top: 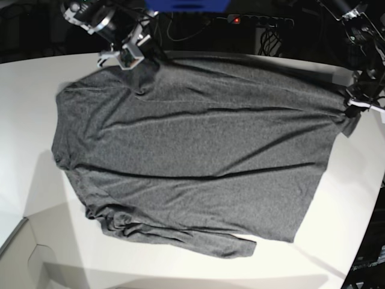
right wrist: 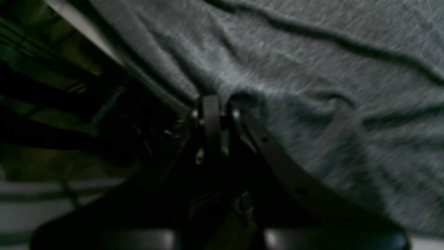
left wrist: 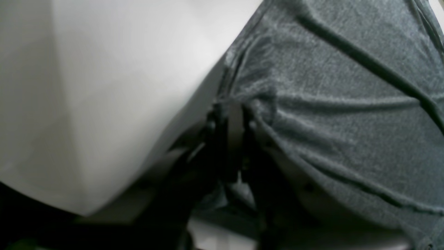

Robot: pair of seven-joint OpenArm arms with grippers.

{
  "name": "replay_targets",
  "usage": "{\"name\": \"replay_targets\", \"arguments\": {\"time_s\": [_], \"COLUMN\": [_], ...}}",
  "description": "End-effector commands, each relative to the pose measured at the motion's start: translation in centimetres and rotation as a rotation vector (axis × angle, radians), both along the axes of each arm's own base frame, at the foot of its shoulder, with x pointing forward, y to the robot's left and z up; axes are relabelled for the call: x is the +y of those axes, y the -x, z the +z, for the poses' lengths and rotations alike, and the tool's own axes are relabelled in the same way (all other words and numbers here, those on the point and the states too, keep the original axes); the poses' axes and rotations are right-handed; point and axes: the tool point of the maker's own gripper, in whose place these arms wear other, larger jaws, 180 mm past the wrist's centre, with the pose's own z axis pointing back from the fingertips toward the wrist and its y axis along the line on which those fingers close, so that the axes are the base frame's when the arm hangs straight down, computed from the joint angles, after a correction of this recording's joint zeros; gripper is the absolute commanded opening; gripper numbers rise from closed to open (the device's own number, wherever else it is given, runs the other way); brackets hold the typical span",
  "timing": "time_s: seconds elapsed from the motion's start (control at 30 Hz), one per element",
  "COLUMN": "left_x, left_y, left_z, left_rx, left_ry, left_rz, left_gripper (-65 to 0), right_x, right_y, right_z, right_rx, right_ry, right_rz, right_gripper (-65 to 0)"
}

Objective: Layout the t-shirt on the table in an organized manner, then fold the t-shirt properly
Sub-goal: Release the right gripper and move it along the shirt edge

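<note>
A: Base view: where is the t-shirt [top: 198,162]?
B: Spread out on the table [top: 24,108], bunched up by the near edge.
A: And the pinchers at the far edge?
B: The right gripper [top: 129,58] and the left gripper [top: 352,105] each pinch the cloth tight.

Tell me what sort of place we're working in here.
Probably a robotics lab or workshop bench rather than a home. A dark grey t-shirt lies spread on a large bare white table with a curved edge, and behind it sit tangled cables and a power strip with a lit red switch.
</note>
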Motion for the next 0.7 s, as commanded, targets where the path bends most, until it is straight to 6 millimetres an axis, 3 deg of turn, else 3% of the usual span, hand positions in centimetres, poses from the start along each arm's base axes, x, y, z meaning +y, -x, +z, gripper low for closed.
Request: {"name": "replay_targets", "arguments": {"time_s": [0.0, 0.1, 0.33, 0.57, 0.67], "left_x": [0.7, 0.6, 0.6, 1.2, 0.0], "left_y": [-0.7, -0.8, -3.0, -5.3, -7.0], "left_z": [1.4, 1.4, 2.8, 4.1, 3.7], "left_rx": [-0.047, -0.049, -0.099, -0.112, -0.084], "left_ry": [-0.023, -0.024, -0.027, -0.082, -0.11], "left_rz": [0.001, -0.001, -0.001, 0.012, -0.037], "left_gripper": [-64.9, -64.9, -64.9, -64.9, -64.9], "right_x": [0.2, 0.1, -0.9, -1.0, -1.1], "right_y": [-0.8, -1.8, -4.8, -6.6, -7.5], "right_z": [1.2, 1.4, 0.0, 0.2, 0.0], "right_rx": [-0.045, -0.066, -0.036, -0.063, -0.068], "right_ry": [-0.031, -0.02, 0.087, 0.095, 0.096], "right_rz": [-0.003, 0.0, 0.018, 0.013, 0.009], "right_gripper": [-65.0, -65.0, -65.0, -65.0, -65.0]}}
